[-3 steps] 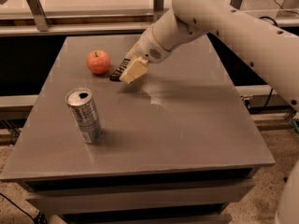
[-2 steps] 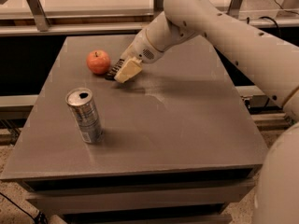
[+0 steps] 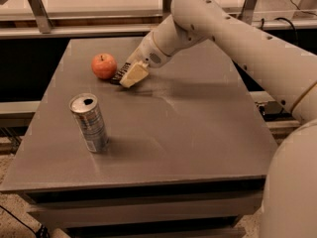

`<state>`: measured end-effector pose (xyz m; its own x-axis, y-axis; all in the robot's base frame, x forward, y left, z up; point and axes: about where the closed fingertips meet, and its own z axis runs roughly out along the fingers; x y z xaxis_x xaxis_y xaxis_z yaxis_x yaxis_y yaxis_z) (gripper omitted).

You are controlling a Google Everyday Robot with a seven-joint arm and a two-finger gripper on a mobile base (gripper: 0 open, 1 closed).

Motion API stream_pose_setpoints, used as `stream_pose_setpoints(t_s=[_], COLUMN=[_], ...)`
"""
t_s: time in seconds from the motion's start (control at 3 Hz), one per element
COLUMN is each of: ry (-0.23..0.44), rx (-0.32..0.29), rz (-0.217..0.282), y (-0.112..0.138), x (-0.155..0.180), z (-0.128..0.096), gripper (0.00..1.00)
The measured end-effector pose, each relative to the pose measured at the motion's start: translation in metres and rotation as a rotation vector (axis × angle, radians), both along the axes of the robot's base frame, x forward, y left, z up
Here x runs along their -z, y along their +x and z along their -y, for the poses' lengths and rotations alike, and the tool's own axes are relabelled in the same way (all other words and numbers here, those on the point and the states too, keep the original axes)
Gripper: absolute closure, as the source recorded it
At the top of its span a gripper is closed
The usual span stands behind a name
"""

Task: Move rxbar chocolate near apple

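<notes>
The fingers [image 3: 134, 74] of our gripper [image 3: 128, 77] open around the chocolate bar [image 3: 117, 77] low over the worktop [image 3: 198, 133], upper left of centre, so we can lay it just beside the apple [image 3: 104, 66]; the can [image 3: 89, 123] stands apart, lower left.

Glossy white rounded arm [image 3: 233, 33], cream-coloured gripper [image 3: 132, 75] beside the apple [image 3: 104, 66].
</notes>
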<state>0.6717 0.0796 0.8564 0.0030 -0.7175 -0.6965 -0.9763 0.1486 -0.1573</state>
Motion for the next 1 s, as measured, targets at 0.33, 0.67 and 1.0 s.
stream_pose_setpoints(t_s=[0.33,0.67,1.0], ry=[0.0,-0.001,-0.001], rx=[-0.003,-0.007,-0.01], rz=[-0.003,-0.006,-0.008], y=[-0.0005,-0.0009,-0.0014], x=[0.0018,0.0034,0.0052], z=[-0.002,-0.0038,-0.0058], gripper=[0.58,0.35,0.12])
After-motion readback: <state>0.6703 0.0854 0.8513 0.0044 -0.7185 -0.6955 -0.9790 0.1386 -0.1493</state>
